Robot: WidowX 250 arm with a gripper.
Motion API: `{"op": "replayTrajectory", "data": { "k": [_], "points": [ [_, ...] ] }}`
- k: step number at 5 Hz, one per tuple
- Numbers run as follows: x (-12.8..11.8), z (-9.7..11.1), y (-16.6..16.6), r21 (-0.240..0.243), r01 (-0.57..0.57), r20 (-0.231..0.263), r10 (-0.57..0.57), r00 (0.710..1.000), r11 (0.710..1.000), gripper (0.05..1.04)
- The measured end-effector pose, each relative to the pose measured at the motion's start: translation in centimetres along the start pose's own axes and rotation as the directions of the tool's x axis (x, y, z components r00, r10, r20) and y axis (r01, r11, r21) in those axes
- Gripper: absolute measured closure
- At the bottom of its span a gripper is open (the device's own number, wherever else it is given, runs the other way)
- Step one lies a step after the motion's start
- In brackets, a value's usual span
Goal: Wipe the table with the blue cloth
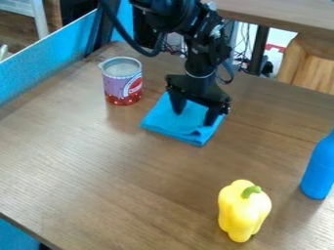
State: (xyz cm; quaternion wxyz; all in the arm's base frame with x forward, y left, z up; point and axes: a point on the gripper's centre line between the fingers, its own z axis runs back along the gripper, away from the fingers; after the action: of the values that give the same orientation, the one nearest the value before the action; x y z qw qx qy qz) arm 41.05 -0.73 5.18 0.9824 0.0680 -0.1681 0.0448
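The black gripper [193,115] hangs over a folded blue cloth [171,123] in the upper middle of the camera view. Its two fingers are spread apart, one over the cloth's left part and the other by its right edge. Nothing shows between them but cloth lying flat beneath; whether the tips touch it I cannot tell. To the left of the gripper a purple and red can [122,84] stands upright, open side up. A yellow bell pepper [242,211] with a green stem is at the lower right. A blue bottle [319,168] stands upright at the right edge.
All of these are on a brown wooden table [111,168]. A blue panel [46,57] runs along its upper left side. Behind the table are cables, a black post and another wooden surface [281,13].
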Motion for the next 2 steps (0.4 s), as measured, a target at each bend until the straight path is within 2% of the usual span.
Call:
{"op": "replayTrajectory", "data": {
  "k": [2],
  "points": [
    [3.4, -1.1, 2.0, 0.006, -0.064, -0.006, 0.064, 0.998, 0.998, 0.083]
  ]
}}
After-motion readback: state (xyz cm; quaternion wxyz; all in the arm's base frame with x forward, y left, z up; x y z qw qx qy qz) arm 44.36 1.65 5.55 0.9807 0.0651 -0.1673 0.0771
